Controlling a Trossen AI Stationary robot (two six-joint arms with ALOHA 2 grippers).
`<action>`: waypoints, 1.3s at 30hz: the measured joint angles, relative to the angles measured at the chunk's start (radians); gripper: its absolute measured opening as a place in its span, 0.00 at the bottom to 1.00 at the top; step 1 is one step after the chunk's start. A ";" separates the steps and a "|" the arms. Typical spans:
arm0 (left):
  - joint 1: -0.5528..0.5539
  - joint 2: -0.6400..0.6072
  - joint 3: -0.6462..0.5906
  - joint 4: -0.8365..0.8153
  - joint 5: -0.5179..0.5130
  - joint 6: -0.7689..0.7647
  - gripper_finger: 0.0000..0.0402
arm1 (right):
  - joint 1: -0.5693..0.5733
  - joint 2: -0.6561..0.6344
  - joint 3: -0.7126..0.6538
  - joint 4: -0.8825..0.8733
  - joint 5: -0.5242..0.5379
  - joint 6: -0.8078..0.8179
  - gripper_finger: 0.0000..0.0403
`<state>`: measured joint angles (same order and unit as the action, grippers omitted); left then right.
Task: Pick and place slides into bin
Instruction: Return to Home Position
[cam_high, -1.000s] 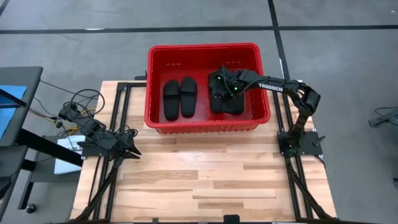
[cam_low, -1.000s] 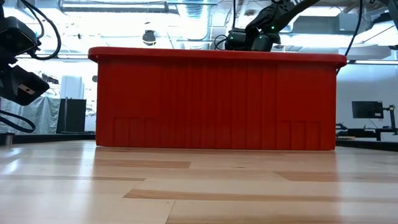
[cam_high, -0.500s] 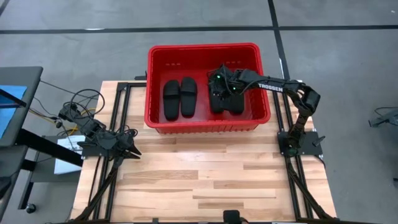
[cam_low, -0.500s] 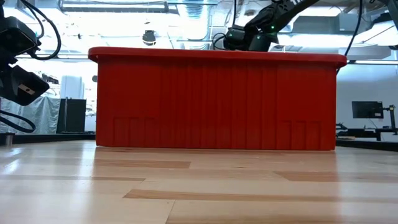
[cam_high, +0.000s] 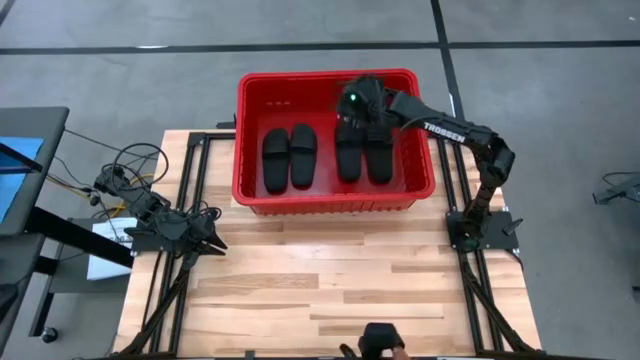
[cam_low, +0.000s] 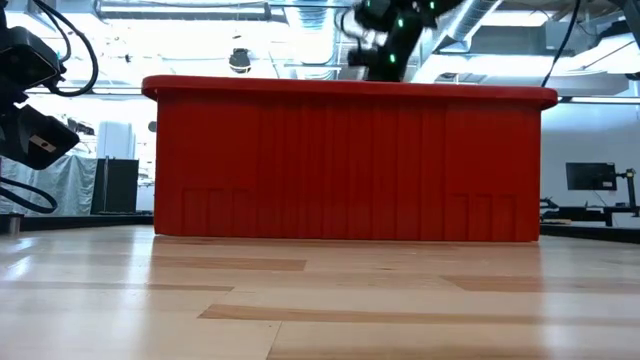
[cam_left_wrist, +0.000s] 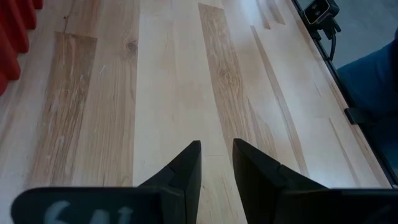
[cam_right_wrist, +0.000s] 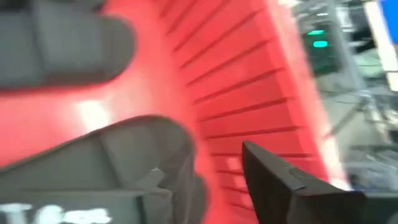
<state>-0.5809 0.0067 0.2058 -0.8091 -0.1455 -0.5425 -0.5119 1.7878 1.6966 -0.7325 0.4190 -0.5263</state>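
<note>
High view: red bin at the table's far edge holds four black slides in two side-by-side pairs; right pincer hovers over the bin's far side, left pincer near the table's left edge. Low view: bin wall fills the middle. Left wrist view: fingers slightly apart over bare wood. Right wrist view: fingers apart, empty.
</note>
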 joint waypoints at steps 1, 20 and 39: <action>0.000 0.000 0.000 0.000 0.000 0.000 0.20 | 0.004 0.000 0.035 -0.015 0.027 0.008 0.29; 0.000 0.000 0.000 0.000 0.000 0.000 0.20 | 0.148 -0.087 0.629 -0.502 -0.084 0.311 0.00; 0.000 0.000 0.000 0.000 0.000 0.000 0.20 | 0.685 -0.700 -0.220 0.095 -0.025 0.530 0.00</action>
<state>-0.5808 0.0063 0.2062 -0.8091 -0.1455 -0.5423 0.1731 1.0877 1.4770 -0.6372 0.3943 0.0032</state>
